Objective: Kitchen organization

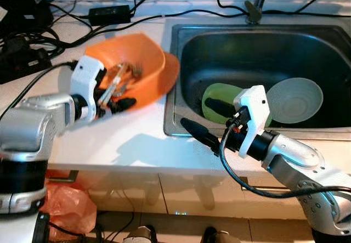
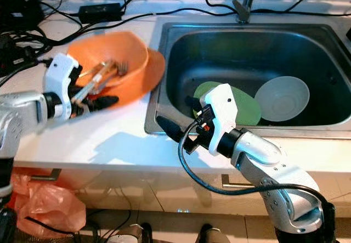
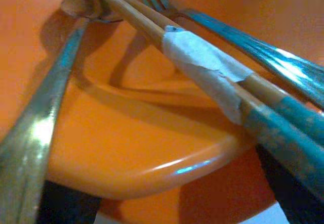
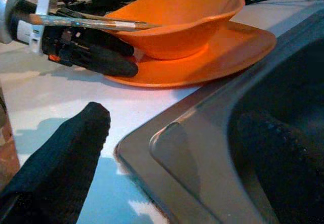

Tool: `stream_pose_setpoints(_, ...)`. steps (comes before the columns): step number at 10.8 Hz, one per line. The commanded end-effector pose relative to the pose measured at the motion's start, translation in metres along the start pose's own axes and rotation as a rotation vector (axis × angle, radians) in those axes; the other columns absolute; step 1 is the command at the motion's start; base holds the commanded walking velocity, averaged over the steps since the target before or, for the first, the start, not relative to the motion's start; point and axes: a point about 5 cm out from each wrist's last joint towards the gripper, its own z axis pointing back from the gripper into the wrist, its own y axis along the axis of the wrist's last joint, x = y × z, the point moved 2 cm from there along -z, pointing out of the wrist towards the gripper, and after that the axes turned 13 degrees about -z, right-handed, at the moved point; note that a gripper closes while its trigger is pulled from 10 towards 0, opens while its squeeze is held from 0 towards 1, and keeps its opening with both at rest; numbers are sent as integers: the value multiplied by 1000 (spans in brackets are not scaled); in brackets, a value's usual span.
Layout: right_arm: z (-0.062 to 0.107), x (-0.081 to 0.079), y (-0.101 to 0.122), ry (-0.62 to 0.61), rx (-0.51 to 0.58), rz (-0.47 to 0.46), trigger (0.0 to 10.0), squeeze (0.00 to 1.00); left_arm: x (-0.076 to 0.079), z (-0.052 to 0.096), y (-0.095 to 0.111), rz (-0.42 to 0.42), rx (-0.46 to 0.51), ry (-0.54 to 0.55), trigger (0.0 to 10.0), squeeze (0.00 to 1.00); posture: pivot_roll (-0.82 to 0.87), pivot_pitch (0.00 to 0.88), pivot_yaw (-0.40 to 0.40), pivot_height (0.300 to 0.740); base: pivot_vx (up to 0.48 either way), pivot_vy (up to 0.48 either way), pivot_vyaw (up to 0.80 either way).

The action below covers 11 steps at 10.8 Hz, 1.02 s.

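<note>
Gripping chopsticks (image 1: 112, 86) over the bowl (image 1: 140, 62), left gripper (image 1: 112, 101) is clamped mid-shaft; thin, slippery sticks; right gripper (image 1: 211, 119) spread, straddling the sink (image 1: 175, 78) rim.

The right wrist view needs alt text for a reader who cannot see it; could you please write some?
An orange bowl sits on an orange plate on a white counter, beside the steel rim of a sink. The left gripper reaches in at the bowl's edge, where chopsticks rest over the rim. The right gripper's black fingers frame the foreground, spread apart.
</note>
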Motion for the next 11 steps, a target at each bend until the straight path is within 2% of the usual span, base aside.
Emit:
stream_pose_setpoints(1, -1, -2, 3, 14, 17, 20, 10000, 0, 4, 1, -16, 41, -68, -26, 10000, 0, 150, 133, 25, 740, 0, 0, 0)
stream_pose_setpoints(3, -3, 0, 3, 18, 17, 23, 10000, 0, 17, 13, -15, 52, -67, -55, 10000, 0, 164, 127, 20, 740, 0, 0, 0)
stream_pose_setpoints(5, -6, 1, 2, 20, 17, 26, 10000, 0, 31, 15, -9, 46, -48, -99, 10000, 0, 169, 119, 18, 740, 0, 0, 0)
stream_pose_setpoints(7, -8, 2, 2, 18, 20, 36, 10000, 0, 26, 12, 1, -18, 12, -35, 10000, 0, 167, 108, 17, 740, 0, 0, 0)
stream_pose_setpoints(10, -10, 4, 3, 17, 23, 44, 10000, 0, 27, 23, 11, -63, 20, -68, 10000, 0, 175, 102, 7, 740, 0, 0, 0)
stream_pose_setpoints(11, -11, 6, 4, 21, 26, 48, 10000, 0, 27, 33, 26, -42, 76, -125, 10000, 0, 182, 98, 1, 740, 0, 0, 0)
